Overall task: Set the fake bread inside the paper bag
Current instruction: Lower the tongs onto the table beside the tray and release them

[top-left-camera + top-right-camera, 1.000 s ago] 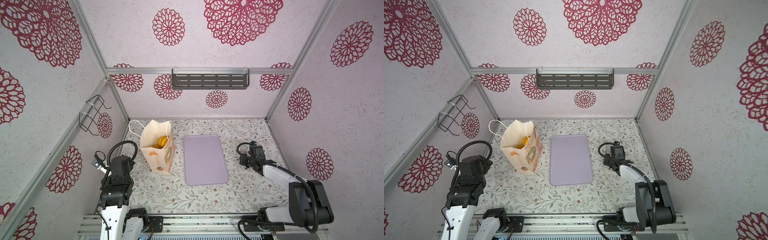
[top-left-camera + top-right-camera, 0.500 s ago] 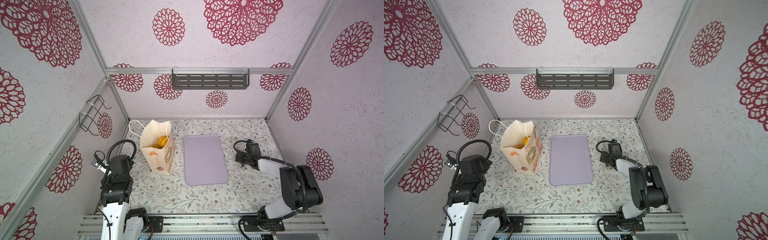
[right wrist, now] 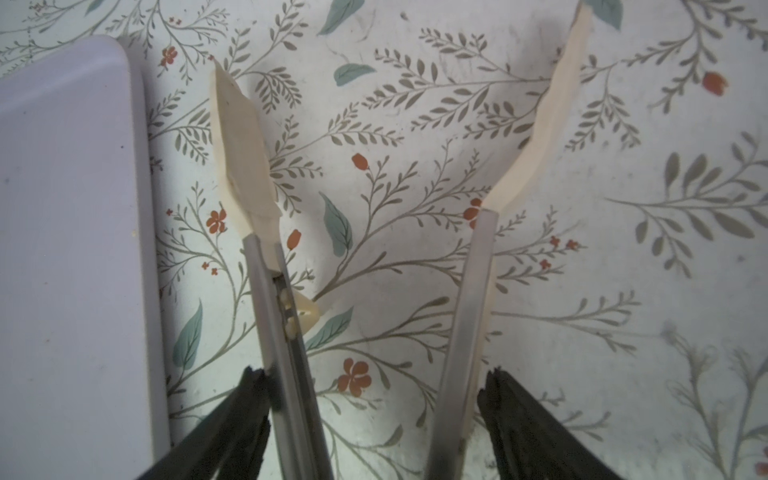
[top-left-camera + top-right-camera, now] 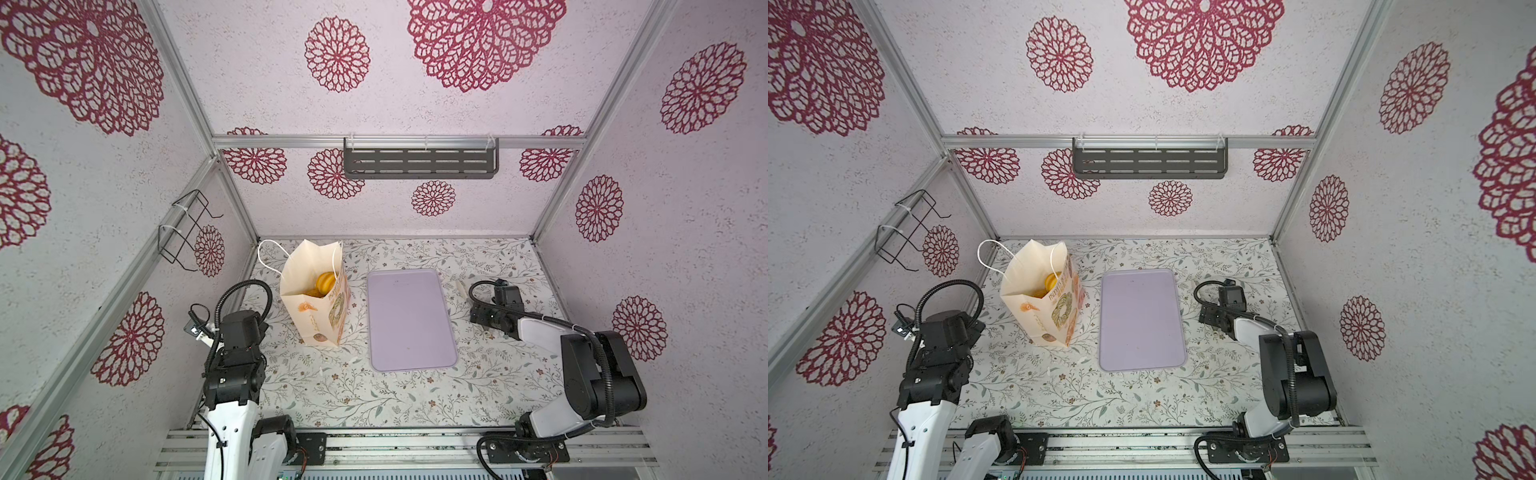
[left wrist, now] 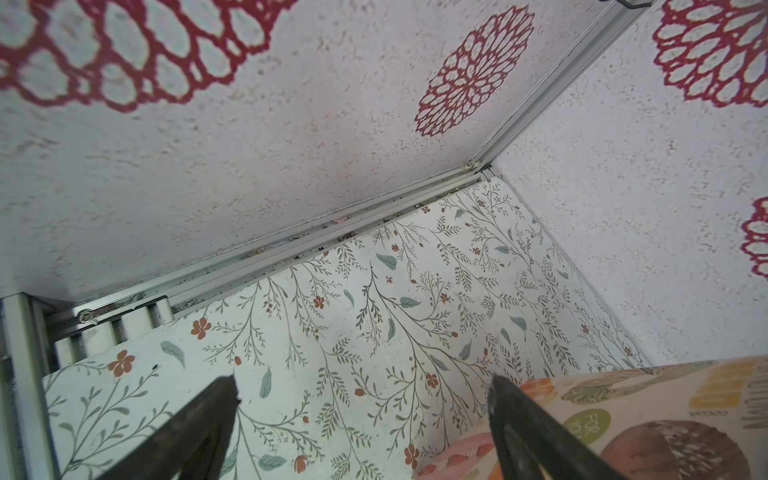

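Observation:
The cream paper bag stands upright at the left of the floral table, its mouth open upward. Orange-yellow fake bread shows inside it. My left gripper is open and empty, low over the table, with the bag's printed side beside one finger. My right gripper is open just right of the lilac tray. Metal tongs with cream tips lie between its fingers; one pad touches a tong arm, the other stands a little apart from it.
A lilac tray lies bare mid-table, its edge close to the tongs. Small white scraps lie in front of the bag. A grey shelf hangs on the back wall, a wire rack on the left wall.
My right gripper has opened wider and shifted slightly left toward the tray, its arm folding back. The left arm has shifted slightly; the bag has not moved.

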You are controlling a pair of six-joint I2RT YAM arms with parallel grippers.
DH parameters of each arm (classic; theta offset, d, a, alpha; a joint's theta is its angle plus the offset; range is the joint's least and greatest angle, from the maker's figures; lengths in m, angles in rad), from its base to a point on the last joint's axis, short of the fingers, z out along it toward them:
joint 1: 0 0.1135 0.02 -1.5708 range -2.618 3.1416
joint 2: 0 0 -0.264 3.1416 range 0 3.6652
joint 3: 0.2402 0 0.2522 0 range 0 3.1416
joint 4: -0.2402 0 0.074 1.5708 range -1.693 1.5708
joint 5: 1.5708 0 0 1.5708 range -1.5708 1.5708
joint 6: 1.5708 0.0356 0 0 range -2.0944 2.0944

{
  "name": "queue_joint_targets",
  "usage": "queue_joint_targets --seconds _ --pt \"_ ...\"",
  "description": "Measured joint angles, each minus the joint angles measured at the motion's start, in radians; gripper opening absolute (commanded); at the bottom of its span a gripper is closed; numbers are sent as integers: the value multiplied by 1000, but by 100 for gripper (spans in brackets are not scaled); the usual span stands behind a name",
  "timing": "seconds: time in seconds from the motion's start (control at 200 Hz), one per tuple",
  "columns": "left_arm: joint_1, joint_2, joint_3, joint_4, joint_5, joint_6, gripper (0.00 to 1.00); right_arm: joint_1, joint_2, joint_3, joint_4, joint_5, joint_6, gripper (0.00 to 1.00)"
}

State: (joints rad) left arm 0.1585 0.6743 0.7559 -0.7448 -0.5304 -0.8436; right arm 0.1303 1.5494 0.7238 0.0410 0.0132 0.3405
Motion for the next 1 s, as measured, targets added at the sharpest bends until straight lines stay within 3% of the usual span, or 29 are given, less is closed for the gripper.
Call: queue_joint_targets --seconds 0.045,0.706,0.996 --pt "2 0 0 0 2 -1 97 -2 -9 0 -5 -1 3 99" --pt "8 43 -40 59 17 29 97 -66 -259 -77 -17 -18 10 99" --pt "8 29 -142 168 44 63 97 -109 -328 -115 10 -18 19 99"
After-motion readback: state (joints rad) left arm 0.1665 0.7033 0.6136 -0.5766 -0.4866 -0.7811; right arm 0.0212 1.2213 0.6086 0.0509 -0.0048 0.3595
